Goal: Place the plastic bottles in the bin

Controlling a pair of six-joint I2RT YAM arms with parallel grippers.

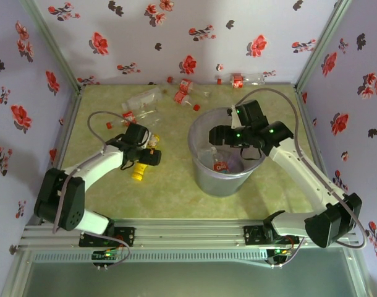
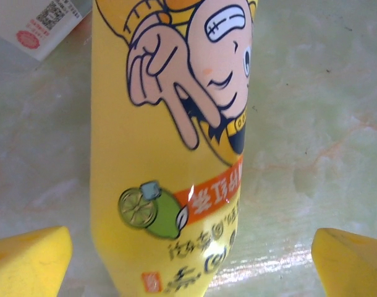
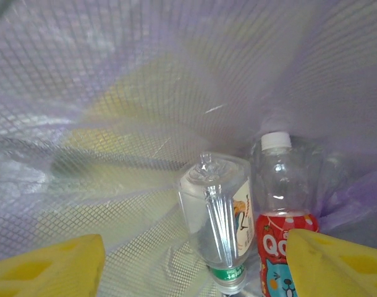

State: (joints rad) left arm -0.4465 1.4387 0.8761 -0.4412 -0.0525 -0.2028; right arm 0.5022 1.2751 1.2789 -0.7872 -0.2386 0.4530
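Left tool [image 2: 190, 263] spread astride yellow bottle [image 2: 164, 124] with cartoon-and-lime label; right tool [image 3: 191, 266] spread over "Qo"-labelled bottle [image 3: 280, 204].

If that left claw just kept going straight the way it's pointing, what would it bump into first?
The yellow bottle: it sits dead ahead, between the open fingers of the left gripper, seemingly close, though depth is hard to judge.

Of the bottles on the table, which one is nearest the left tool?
The yellow bottle, between the left tool's open fingers; the clear red-capped ones lie farther back.
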